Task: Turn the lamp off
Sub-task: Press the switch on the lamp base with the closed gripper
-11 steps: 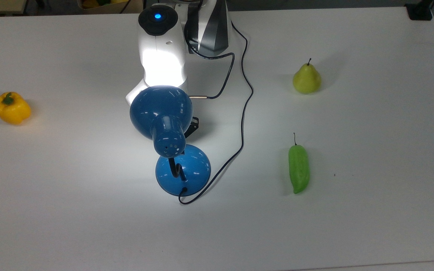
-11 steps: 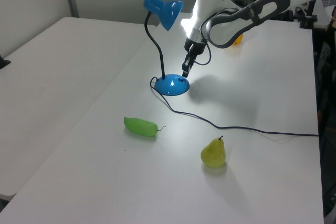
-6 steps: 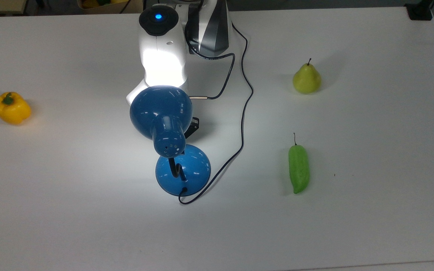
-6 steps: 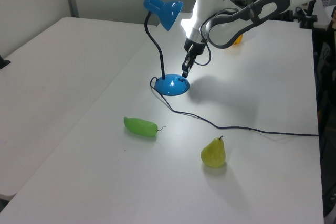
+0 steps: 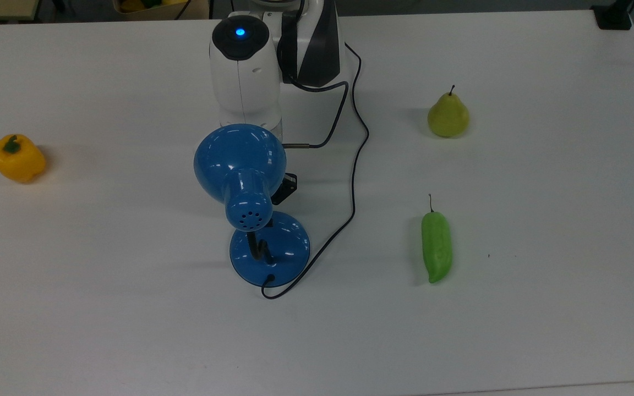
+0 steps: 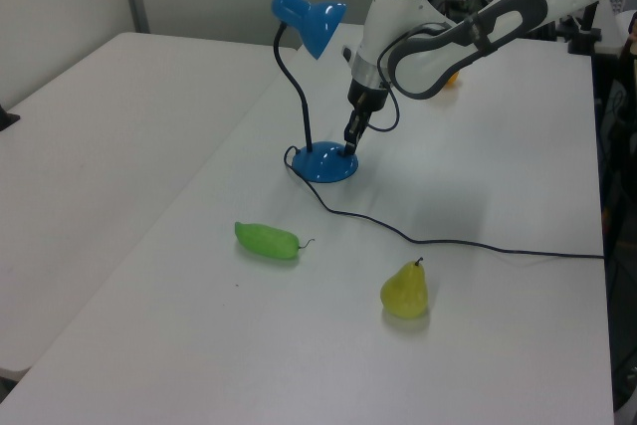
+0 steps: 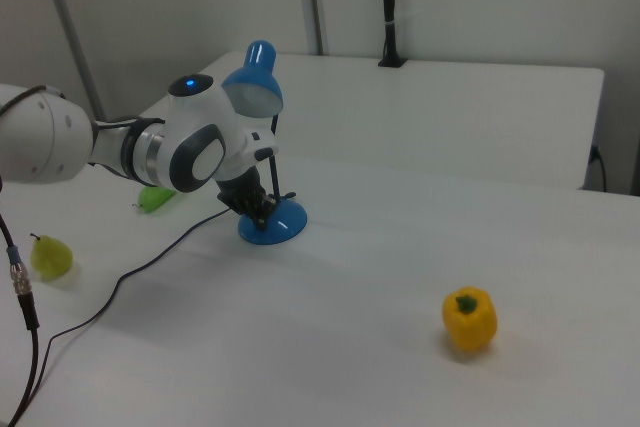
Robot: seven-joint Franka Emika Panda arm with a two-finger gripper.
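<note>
Blue lamp unlit, pincer touching.

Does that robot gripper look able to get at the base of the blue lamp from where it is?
Probably yes: the gripper is already down at the lamp base's rim, with nothing between them.

Glossy blue desk lamp unlit mid white counter; yellow bell pepper far left; green pear and green chili on right.
</note>
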